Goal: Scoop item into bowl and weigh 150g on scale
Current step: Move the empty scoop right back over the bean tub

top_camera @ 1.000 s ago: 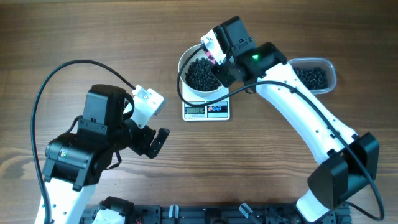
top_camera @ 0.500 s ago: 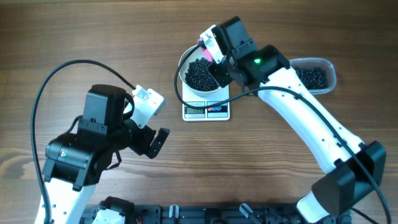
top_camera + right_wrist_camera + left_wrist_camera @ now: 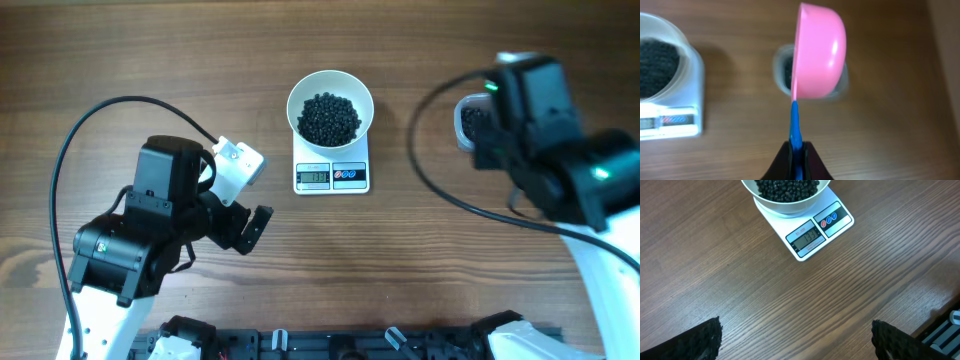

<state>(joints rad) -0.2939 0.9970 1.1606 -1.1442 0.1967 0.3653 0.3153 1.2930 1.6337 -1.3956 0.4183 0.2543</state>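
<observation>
The white bowl (image 3: 352, 82) stands on the scale (image 3: 331, 176), holding a pile of the black bead-like item (image 3: 330, 118). The left wrist view shows the bowl (image 3: 790, 206), the item (image 3: 785, 187) and the scale (image 3: 815, 235) ahead of my left gripper (image 3: 795, 342). That gripper is wide open with bare wood between its fingertips (image 3: 697, 340). My right gripper (image 3: 797, 150) is shut on the blue handle of a pink scoop (image 3: 821, 50). The scoop is turned on edge over the clear tub (image 3: 784, 70), its inside hidden. The bowl (image 3: 690, 60) and scale (image 3: 670, 125) lie to its left.
The clear plastic tub (image 3: 466, 122) with more black pieces sits right of the scale, mostly hidden under my right arm (image 3: 545, 130). My left arm (image 3: 160, 225) and its black cable (image 3: 75, 140) occupy the table's left side. A black rack (image 3: 330, 345) runs along the near edge.
My right arm has swung with the pink scoop from over the bowl to the right, above the clear tub. The bowl now shows uncovered. The left arm has not moved.
</observation>
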